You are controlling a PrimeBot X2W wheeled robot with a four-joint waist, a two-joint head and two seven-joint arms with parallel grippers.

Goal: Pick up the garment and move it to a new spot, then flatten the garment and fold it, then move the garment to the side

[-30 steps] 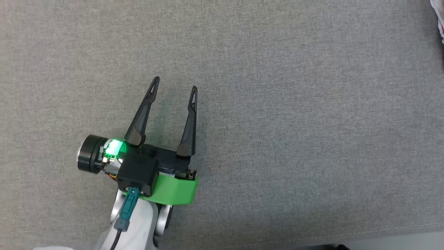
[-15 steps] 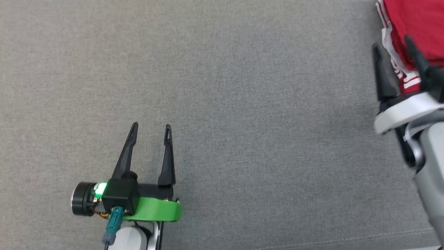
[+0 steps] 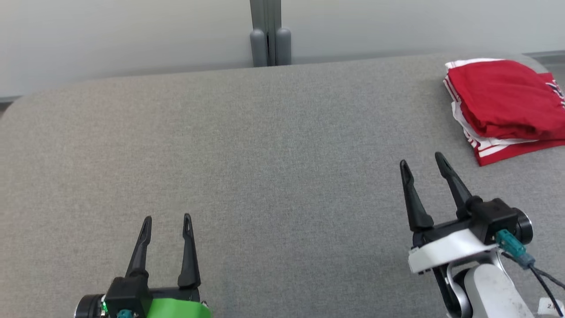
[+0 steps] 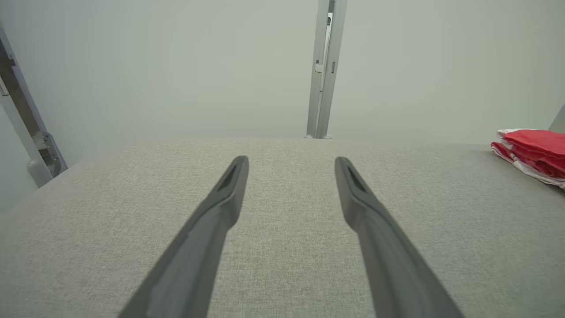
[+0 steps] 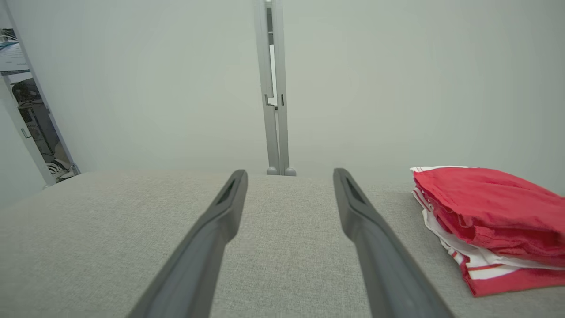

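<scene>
Red folded garment [image 3: 503, 97]: sits upper right of frame on grey surface [image 3: 282, 154], up-right of right end effector [image 3: 421, 159], long axis across frame. Left end effector [image 3: 167, 217] well apart. Both spread, empty.

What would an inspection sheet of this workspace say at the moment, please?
Surface: grey fabric-covered surface, smooth, bare in the middle.
Job's things: red garment with white stripes, folded, lying at the far right.
Clutter: nothing seen.
Grippers: left gripper and right gripper, jaws open and empty, both apart from the garment.
Cables: teal connector with a dark cable at the right wrist, away from the jaws.
Surroundings: pale wall and grey upright post behind the surface.
</scene>
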